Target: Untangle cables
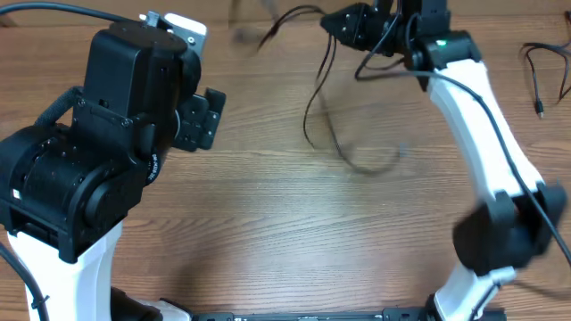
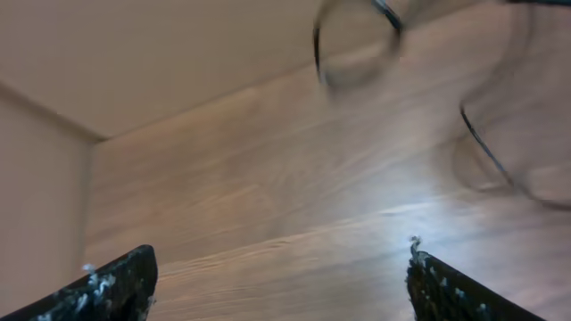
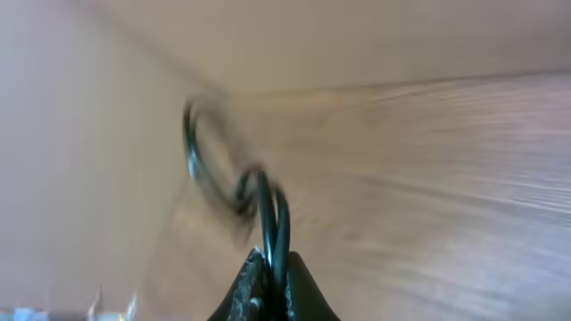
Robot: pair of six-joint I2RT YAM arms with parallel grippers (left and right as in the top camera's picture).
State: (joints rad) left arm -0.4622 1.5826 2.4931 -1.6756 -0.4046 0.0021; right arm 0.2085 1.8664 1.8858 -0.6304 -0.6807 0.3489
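Note:
A thin black cable (image 1: 314, 107) hangs from my right gripper (image 1: 346, 25) at the table's far edge and trails down into a loop on the wood (image 1: 366, 165). In the right wrist view the right gripper (image 3: 272, 281) is shut on a doubled strand of this cable (image 3: 268, 209), which curls away, blurred. My left gripper (image 1: 203, 118) is over the table's left part, apart from the cable. In the left wrist view its fingers (image 2: 281, 285) are open and empty, with cable loops (image 2: 486, 147) far ahead.
A second thin black cable (image 1: 542, 76) with a plug end lies at the far right edge of the wooden table (image 1: 268, 223). The left arm's bulky body (image 1: 80, 169) covers the left side.

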